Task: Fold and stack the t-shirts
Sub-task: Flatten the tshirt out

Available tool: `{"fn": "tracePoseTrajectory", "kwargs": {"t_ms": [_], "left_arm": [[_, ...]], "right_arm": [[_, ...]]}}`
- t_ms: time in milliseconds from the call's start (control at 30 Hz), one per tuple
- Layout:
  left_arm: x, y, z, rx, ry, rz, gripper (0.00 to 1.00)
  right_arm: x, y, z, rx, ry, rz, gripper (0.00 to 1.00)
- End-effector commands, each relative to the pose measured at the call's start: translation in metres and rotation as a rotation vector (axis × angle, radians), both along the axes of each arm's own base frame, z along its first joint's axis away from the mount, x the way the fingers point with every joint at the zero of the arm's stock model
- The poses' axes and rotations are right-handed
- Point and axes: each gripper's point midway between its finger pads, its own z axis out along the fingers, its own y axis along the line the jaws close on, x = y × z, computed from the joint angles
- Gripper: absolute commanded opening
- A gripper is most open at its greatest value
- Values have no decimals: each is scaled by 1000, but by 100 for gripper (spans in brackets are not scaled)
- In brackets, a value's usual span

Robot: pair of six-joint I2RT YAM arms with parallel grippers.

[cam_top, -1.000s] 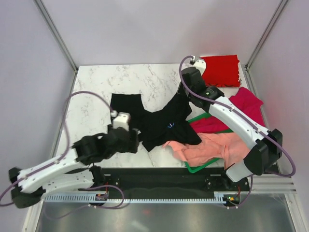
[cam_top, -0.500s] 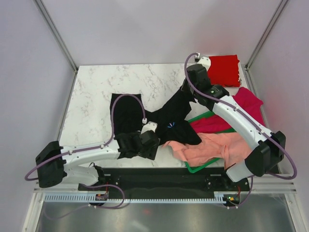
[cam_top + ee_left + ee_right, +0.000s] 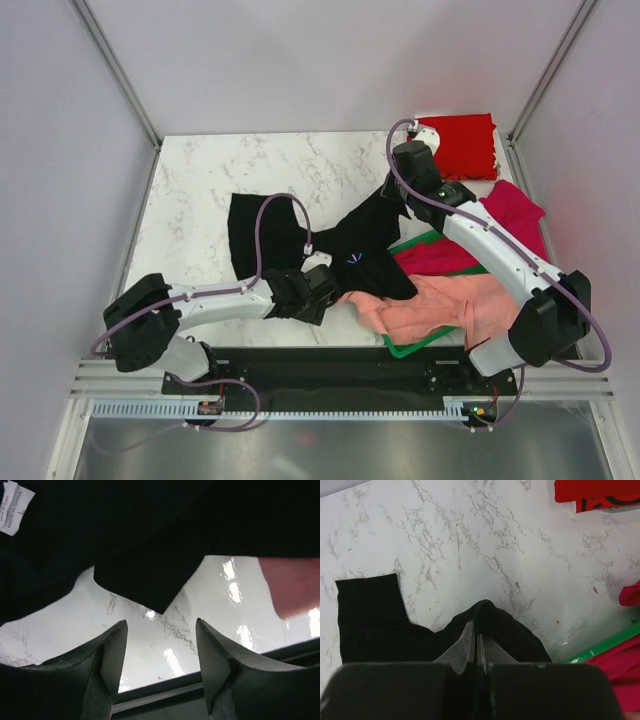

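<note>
The black t-shirt [image 3: 290,235] lies spread in the middle of the marble table [image 3: 200,180]. My right gripper [image 3: 392,192] is shut on a raised fold of its back-right edge, as the right wrist view [image 3: 476,630] shows. My left gripper [image 3: 325,288] is open and empty, low at the shirt's near hem. In the left wrist view [image 3: 162,650] a corner of the black t-shirt [image 3: 160,595] hangs just beyond the fingers [image 3: 114,652]. The red t-shirt [image 3: 460,145] lies folded at the back right. The magenta t-shirt [image 3: 515,220] and the salmon-pink t-shirt [image 3: 440,305] lie heaped on the right.
A green bin [image 3: 420,343] sits under the pink and magenta shirts at the right; its edge shows in the right wrist view [image 3: 605,642]. A white label [image 3: 16,507] is on the black cloth. The black rail [image 3: 330,365] runs along the table's near edge.
My left arm has swung right along the near edge to the black shirt's near hem. My right gripper has held the pinched black cloth nearly in place.
</note>
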Motion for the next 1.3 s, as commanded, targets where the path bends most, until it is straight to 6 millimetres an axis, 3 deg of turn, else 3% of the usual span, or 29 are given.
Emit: {"fn": "tracePoseTrajectory", "kwargs": {"t_ms": [0, 233, 300, 367, 400, 433, 500, 600, 633, 667, 733, 767, 800, 833, 867, 900, 933, 967, 1000, 1033, 1167, 1267], "left_arm": [[20, -14, 3, -21, -26, -27, 64], [27, -10, -19, 26, 45, -4, 60], [28, -9, -23, 35, 59, -2, 53], [30, -9, -25, 32, 68, -3, 39], [31, -9, -26, 30, 76, 2, 16], [31, -7, -24, 34, 79, 5, 3], [37, -3, -13, 46, 51, 40, 2], [43, 11, 39, 49, -16, 107, 2], [50, 7, 68, 8, -61, 132, 2], [47, 25, 100, 7, -111, 153, 2], [51, 36, 146, -35, -186, 183, 2], [52, 51, 190, -61, -253, 206, 2], [53, 58, 214, -84, -292, 218, 2], [56, 63, 257, -142, -359, 221, 2], [59, 76, 282, -149, -413, 247, 2], [54, 90, 298, -126, -429, 247, 2], [54, 99, 345, -197, -509, 257, 2], [54, 110, 367, -204, -557, 280, 2], [51, 118, 377, -177, -565, 274, 2], [46, 130, 418, -253, -642, 278, 2], [32, 161, 478, -359, -792, 279, 2], [15, 183, 506, -455, -900, 255, 2]], "right_arm": [[0, -6, 16, 36, -61, -4, 0], [-2, -10, 8, 58, -50, -5, 0], [-2, -14, 4, 55, -43, -10, 0], [-2, -15, 1, 57, -38, -9, 0], [-2, -16, 0, 61, -34, -8, 0], [-1, -17, 1, 63, -37, -9, 0], [-1, -17, 6, 77, -41, -2, 0], [0, -21, 32, 90, -82, 0, 0], [0, -22, 41, 92, -97, 1, 0], [0, -27, 54, 92, -117, -6, 0], [-2, -33, 91, 103, -172, -16, 0], [-3, -39, 106, 102, -198, -25, 0], [-7, -45, 134, 115, -240, -36, 0], [-12, -53, 154, 125, -280, -56, 0], [-15, -62, 171, 131, -312, -77, 0], [-24, -69, 201, 142, -368, -87, 0], [-33, -79, 223, 145, -415, -106, 0], [-40, -86, 239, 149, -448, -119, 0], [-53, -93, 267, 151, -501, -124, 0], [-61, -98, 282, 151, -530, -132, 0], [-102, -119, 335, 170, -650, -154, 0], [-139, -134, 362, 190, -782, -154, 0]]}}
